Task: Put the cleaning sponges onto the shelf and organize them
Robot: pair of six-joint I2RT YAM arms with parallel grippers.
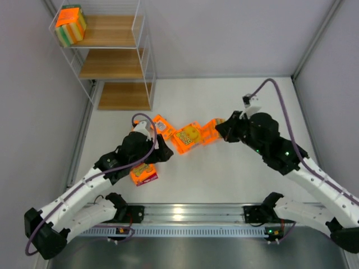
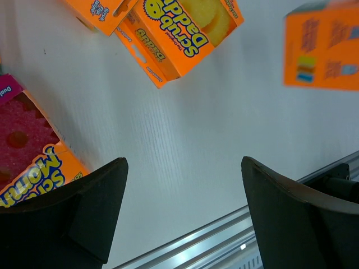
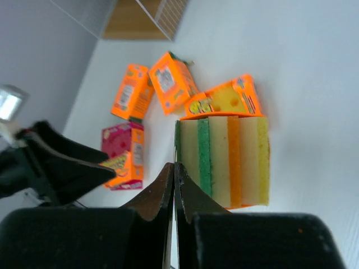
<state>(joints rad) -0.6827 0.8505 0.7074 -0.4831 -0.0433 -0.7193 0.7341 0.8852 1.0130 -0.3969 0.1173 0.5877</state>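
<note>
The white wire shelf [image 1: 115,64] stands at the far left, with one striped sponge pack [image 1: 70,23] on its top board. Several orange packs lie mid-table: one flat [image 1: 164,126], a Scrub Daddy pack [image 1: 188,137], a blocky one [image 1: 210,131], and a pink-faced pack [image 1: 144,174] by the left arm. My left gripper [image 2: 184,162] is open and empty over bare table, with the pink pack [image 2: 28,151] beside its left finger. My right gripper [image 3: 174,165] is shut, with its tips at the left edge of the striped block [image 3: 230,159].
Grey walls close in the table on the left, the right and the back. A metal rail [image 1: 185,216] runs along the near edge between the arm bases. The left gripper's fingers show in the right wrist view [image 3: 56,162], close to the pink pack [image 3: 124,154].
</note>
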